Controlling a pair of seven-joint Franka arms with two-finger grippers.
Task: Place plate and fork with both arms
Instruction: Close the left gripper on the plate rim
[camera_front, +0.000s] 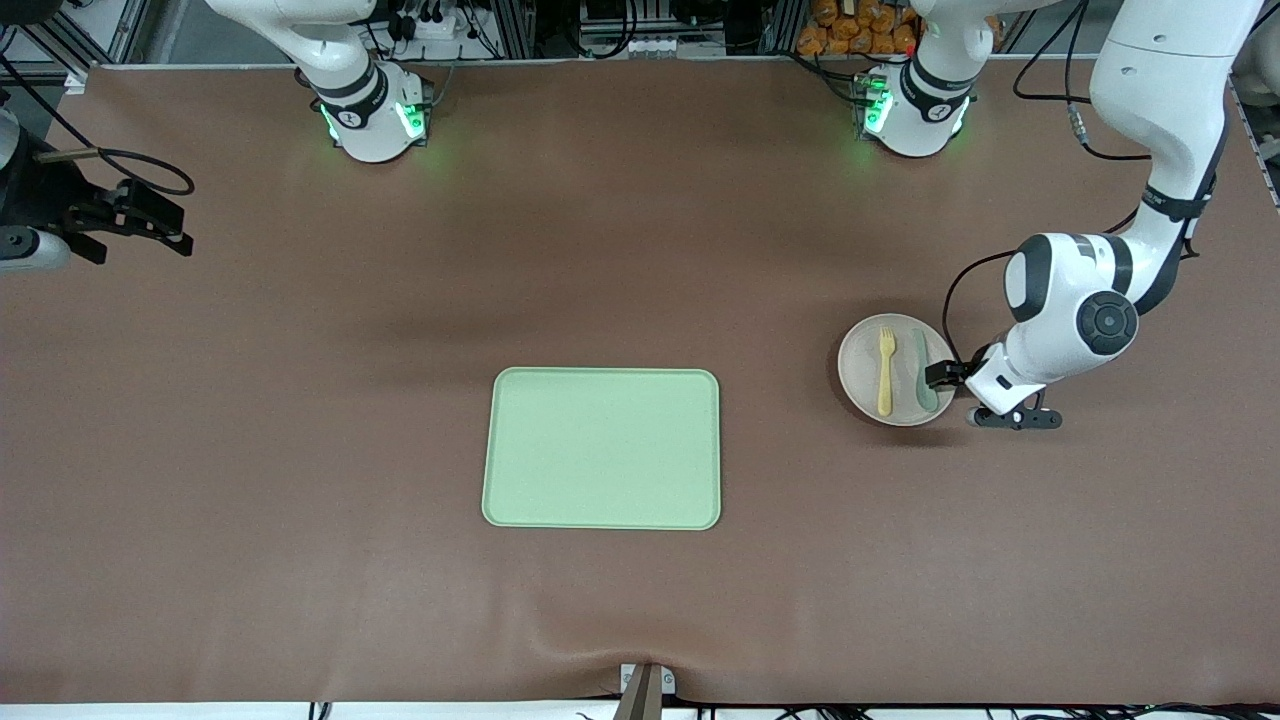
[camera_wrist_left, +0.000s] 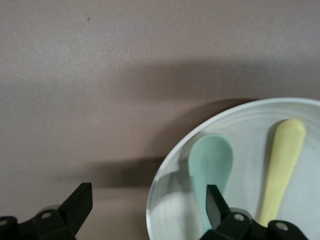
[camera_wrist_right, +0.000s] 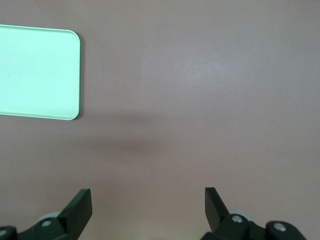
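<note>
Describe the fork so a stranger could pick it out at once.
Find the round beige plate on the brown table, toward the left arm's end, beside the green tray. Two utensils lie on it side by side. The fork is the pale-yellow one with tines; its neighbour is a muted-green spoon, nearest the open left gripper.

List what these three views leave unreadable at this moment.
- Plate rim at the left gripper: in the front view the arm covers it; contact cannot be told.
- Fork tines and spoon handle: cut off by the left wrist view's edge and the finger.
- Right gripper: only open fingertips over bare table; in the front view it sits at the edge.
- Tray: cut off in the right wrist view.
</note>
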